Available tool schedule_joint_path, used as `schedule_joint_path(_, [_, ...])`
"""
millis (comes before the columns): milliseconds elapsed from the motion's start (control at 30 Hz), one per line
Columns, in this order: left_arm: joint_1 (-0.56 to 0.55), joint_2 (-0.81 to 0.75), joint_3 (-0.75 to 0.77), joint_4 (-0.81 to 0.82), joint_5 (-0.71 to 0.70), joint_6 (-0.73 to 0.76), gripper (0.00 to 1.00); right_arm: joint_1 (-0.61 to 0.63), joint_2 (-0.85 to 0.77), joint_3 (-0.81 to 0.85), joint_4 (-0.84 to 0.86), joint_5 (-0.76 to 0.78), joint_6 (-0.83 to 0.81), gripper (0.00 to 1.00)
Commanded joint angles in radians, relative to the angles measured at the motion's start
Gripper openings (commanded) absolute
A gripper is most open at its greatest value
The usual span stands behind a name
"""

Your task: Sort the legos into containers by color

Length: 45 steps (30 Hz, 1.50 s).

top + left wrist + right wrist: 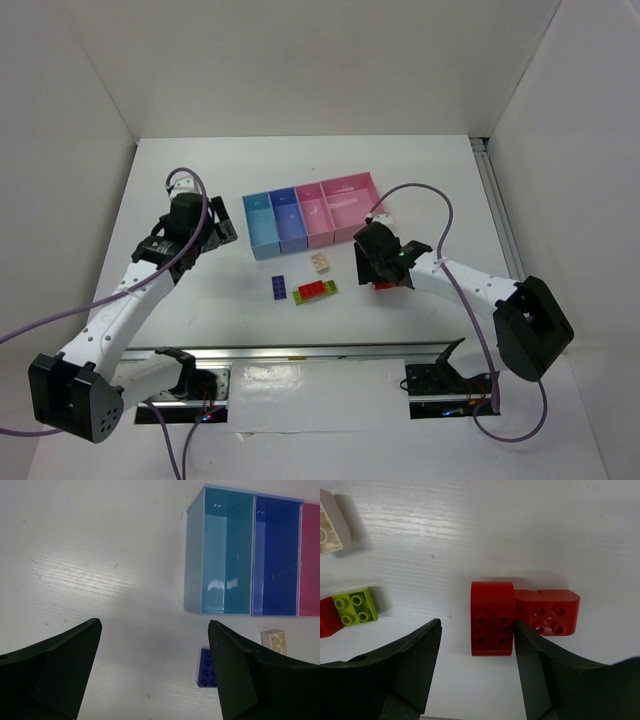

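Note:
The chunky stepped red lego (492, 617) lies on the table with its taller block between the fingers of my open right gripper (477, 625). The right finger is next to the step and the left finger stands apart. In the top view only a bit of this brick (385, 286) shows under the right gripper (378, 272). A purple lego (279, 287), a beige lego (320, 262) and a joined red and lime green piece (315, 291) lie in front of the containers (310, 215). My left gripper (228, 232) is open and empty, left of the light blue tray (220, 555).
The left wrist view shows the darker blue tray (277, 555), the pink tray's edge (311, 560), the purple brick (206, 667) and the beige brick (275, 641). The right wrist view shows the lime green brick (355, 606) and the beige brick (331, 530). White walls enclose the table.

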Motion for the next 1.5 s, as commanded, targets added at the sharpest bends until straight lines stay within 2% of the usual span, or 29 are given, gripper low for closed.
schedule_joint_path(0, [0.003,-0.002,0.033,0.005,0.01,0.007,0.98,0.008,0.028,-0.003,0.031,0.018,-0.018,0.67])
schedule_joint_path(133, [0.003,-0.011,0.024,0.005,0.01,0.016,0.98,0.008,0.048,-0.003,0.031,0.027,-0.018,0.67])
schedule_joint_path(267, [0.003,-0.011,0.024,0.005,0.083,0.016,0.97,0.008,0.057,-0.003,0.041,0.016,-0.018,0.65])
schedule_joint_path(367, [0.003,-0.022,0.061,0.005,0.148,0.038,0.97,0.008,0.057,-0.003,0.041,0.007,-0.018,0.52])
schedule_joint_path(433, [0.003,-0.035,0.089,0.005,0.166,0.038,0.97,0.008,0.057,-0.003,0.041,0.007,-0.018,0.36])
schedule_joint_path(500, [-0.007,-0.046,0.118,0.005,0.203,0.048,0.97,0.008,0.057,0.009,0.021,0.007,-0.018,0.31])
schedule_joint_path(533, [-0.007,-0.057,0.127,0.005,0.214,0.048,0.97,0.008,0.057,0.036,0.008,0.007,-0.018,0.21])
schedule_joint_path(667, [-0.026,-0.068,0.161,0.037,0.315,0.108,0.97,0.008,0.013,0.13,-0.056,-0.007,0.002,0.21])
schedule_joint_path(700, [-0.027,-0.068,0.17,0.052,0.411,0.148,0.97,0.008,0.002,0.15,-0.065,-0.039,0.002,0.21])
schedule_joint_path(800, [-0.068,-0.055,0.139,0.141,0.561,0.182,0.97,0.008,-0.023,0.231,-0.084,-0.106,0.012,0.21])
schedule_joint_path(900, [-0.122,-0.043,0.118,0.2,0.613,0.212,0.96,0.008,-0.056,0.311,-0.094,-0.166,0.022,0.21])
schedule_joint_path(1000, [-0.18,-0.074,0.061,0.291,0.698,0.236,0.95,-0.033,-0.099,0.342,-0.082,-0.283,0.031,0.23])
schedule_joint_path(1100, [-0.227,-0.097,0.038,0.303,0.723,0.278,0.94,-0.103,-0.122,0.351,-0.056,-0.467,0.052,0.23])
schedule_joint_path(1133, [-0.24,-0.097,0.038,0.303,0.732,0.294,0.94,-0.128,-0.122,0.334,-0.039,-0.576,0.069,0.23])
schedule_joint_path(1367, [-0.373,-0.046,0.003,0.365,0.665,0.34,0.94,-0.369,-0.141,0.216,0.145,-1.037,0.216,0.24])
schedule_joint_path(1467, [-0.416,-0.017,-0.02,0.4,0.65,0.37,0.92,-0.452,-0.141,0.198,0.211,-1.175,0.284,0.24])
